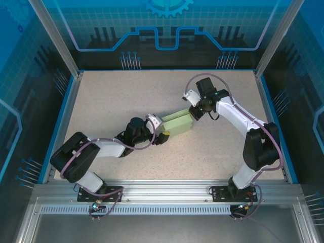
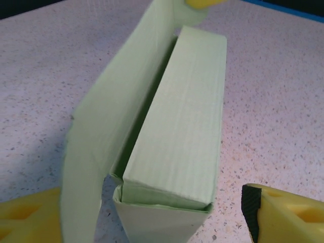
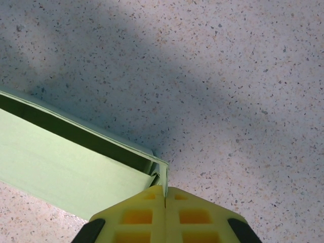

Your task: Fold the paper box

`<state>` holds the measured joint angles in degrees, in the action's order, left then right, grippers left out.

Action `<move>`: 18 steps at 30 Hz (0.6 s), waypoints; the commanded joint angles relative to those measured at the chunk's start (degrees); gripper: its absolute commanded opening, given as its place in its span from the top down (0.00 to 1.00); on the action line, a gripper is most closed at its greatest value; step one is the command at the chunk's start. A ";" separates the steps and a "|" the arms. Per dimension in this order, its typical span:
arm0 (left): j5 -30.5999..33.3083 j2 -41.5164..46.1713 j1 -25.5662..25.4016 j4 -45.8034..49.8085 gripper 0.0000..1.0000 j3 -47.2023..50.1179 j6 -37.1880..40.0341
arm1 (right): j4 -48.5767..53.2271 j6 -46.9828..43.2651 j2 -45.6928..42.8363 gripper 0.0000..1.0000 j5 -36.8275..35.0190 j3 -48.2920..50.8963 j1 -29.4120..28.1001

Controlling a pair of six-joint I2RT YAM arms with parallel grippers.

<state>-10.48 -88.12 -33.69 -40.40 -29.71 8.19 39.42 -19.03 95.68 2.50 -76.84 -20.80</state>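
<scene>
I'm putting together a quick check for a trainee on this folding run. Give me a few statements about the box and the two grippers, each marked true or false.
1. The right gripper is shut on a corner edge of the paper box. True.
2. The left gripper is clamped on the box. False: it is open, with its fingers wide apart on either side of the box's near end.
3. The box is a flat, unfolded sheet. False: it already has raised walls, and one long flap stands loose along its side.
4. The box sits on the speckled table between the two grippers. True.
</scene>
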 commanded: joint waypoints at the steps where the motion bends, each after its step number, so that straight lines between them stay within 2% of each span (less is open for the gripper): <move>1: 3.31 4.85 0.54 7.01 0.21 -0.12 -2.92 | 2.43 0.55 -0.84 0.98 -0.83 1.09 -1.05; 7: 3.97 8.82 0.50 21.27 0.32 -6.62 -3.98 | 2.09 0.25 -1.11 0.98 -0.74 1.35 -1.09; 13: 6.48 8.77 0.50 27.70 0.40 -10.59 -3.31 | 2.02 0.23 -1.10 0.98 -0.56 1.30 -1.09; 18: 6.91 8.41 0.54 30.93 0.54 -12.92 -2.55 | 2.19 0.05 -1.06 0.98 -0.58 1.16 -1.09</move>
<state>-4.91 -80.49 -33.52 -13.74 -40.40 4.95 39.42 -19.05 95.57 1.93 -76.79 -21.06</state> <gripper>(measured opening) 0.472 0.053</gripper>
